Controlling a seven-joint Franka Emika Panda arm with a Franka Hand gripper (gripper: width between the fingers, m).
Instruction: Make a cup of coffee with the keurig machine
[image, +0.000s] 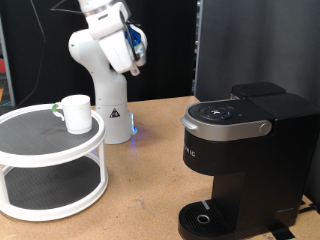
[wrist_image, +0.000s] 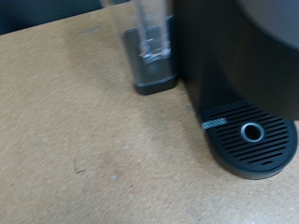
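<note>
- Exterior view first: the keurig machine (image: 245, 160) fills the 4 o'clock part of the picture, matte black with its silver-rimmed top shut down and white lettering on its front; its right side and base are cut off by the picture's edge.
- Arm (image: 105, 60) comes next in size, white, rising from its base near 11 o'clock and folded over at the top of the picture, where its upper links are cropped.
- Two-tier round white stand (image: 50, 165) sits at 8 o'clock, with a dark mat on each tier.
- Wooden table (image: 150, 185) carries the stand, the arm's base and the machine.
- Cup (image: 76, 113), white with a green handle, stands upright on the stand's top tier, towards its back edge, close to the arm's base and well apart from the machine.
- Gripper (image: 138, 48) hangs up near 12 o'clock, above and to the right of the cup and touching nothing; whether its fingers are spread or pressed together I cannot tell, as they are too small and dark.
- Wrist view looks down on the round slotted drip base (wrist_image: 250, 140) and a clear water tank (wrist_image: 151, 47) beside the black body; the picture is blurred, and neither fingers nor cup appear in it.
</note>
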